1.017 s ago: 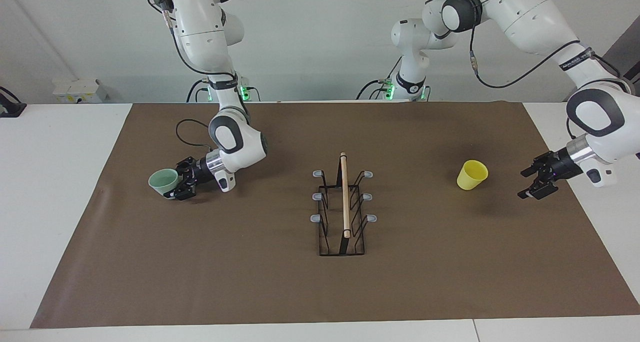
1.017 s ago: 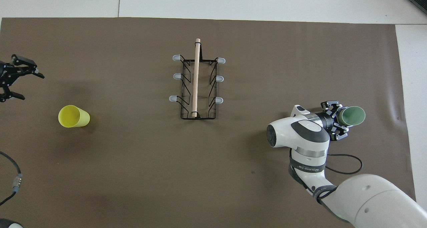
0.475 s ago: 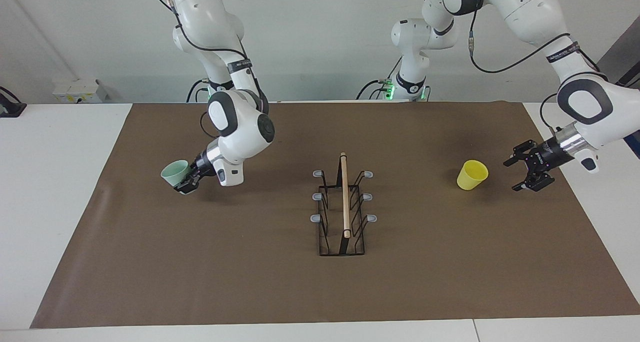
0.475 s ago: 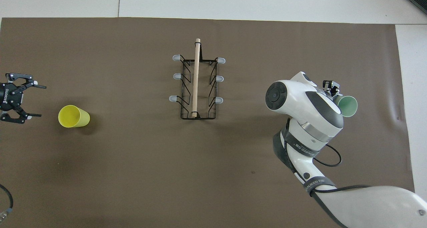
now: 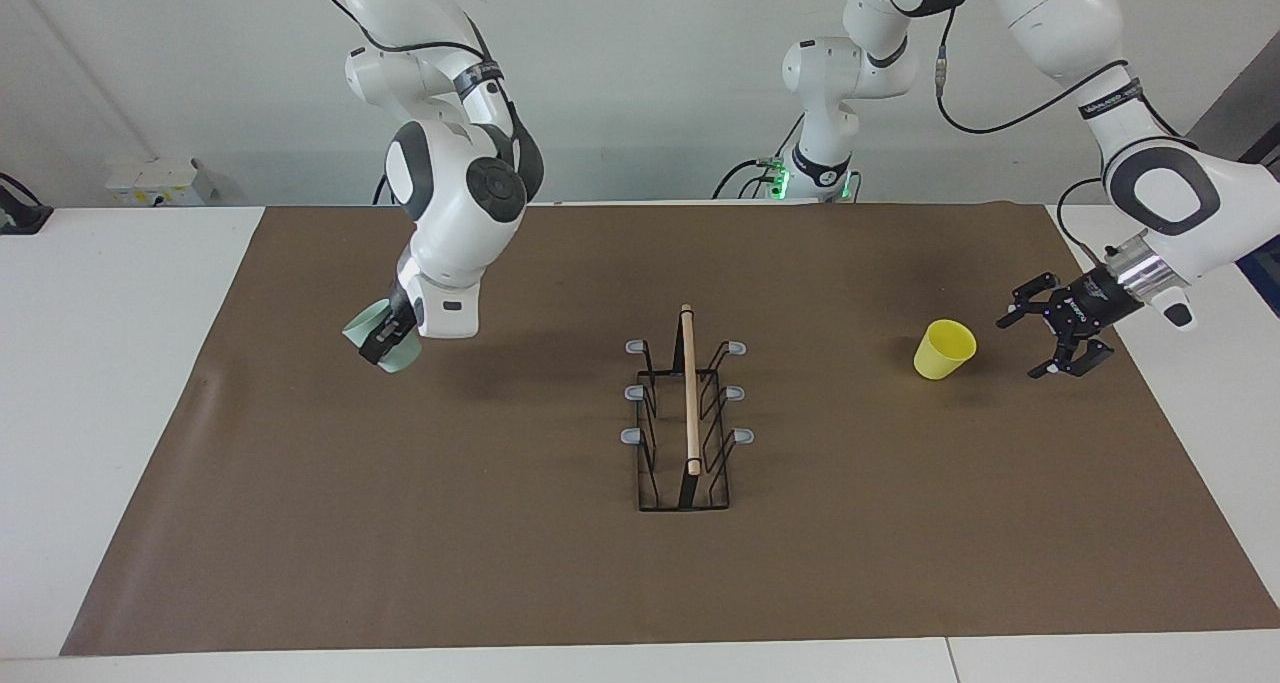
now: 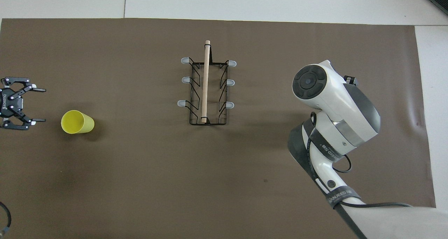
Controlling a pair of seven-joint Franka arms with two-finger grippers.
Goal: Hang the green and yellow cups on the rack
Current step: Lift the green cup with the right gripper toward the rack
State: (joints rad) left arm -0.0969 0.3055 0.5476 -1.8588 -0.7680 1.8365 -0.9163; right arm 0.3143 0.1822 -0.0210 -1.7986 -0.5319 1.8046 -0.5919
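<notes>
The pale green cup (image 5: 364, 324) is held tilted in my right gripper (image 5: 386, 343), which is shut on it, up in the air over the mat toward the right arm's end. In the overhead view the right arm's wrist hides both. The yellow cup (image 5: 943, 349) (image 6: 77, 121) stands upright on the mat toward the left arm's end. My left gripper (image 5: 1018, 348) (image 6: 40, 105) is open, in the air beside the yellow cup and apart from it. The black wire rack (image 5: 690, 393) (image 6: 205, 81) with its wooden rod stands mid-table, and its grey-tipped pegs are all bare.
A brown mat (image 5: 500, 563) (image 6: 140, 183) covers most of the white table. A small white box (image 5: 155, 178) sits at the table's edge nearest the robots, at the right arm's end. The right arm's bulky wrist (image 6: 332, 99) hangs over the mat.
My right gripper has lifted the green cup off the mat and carried it toward the rack while the wrist turned. My left gripper has moved closer to the yellow cup, still open.
</notes>
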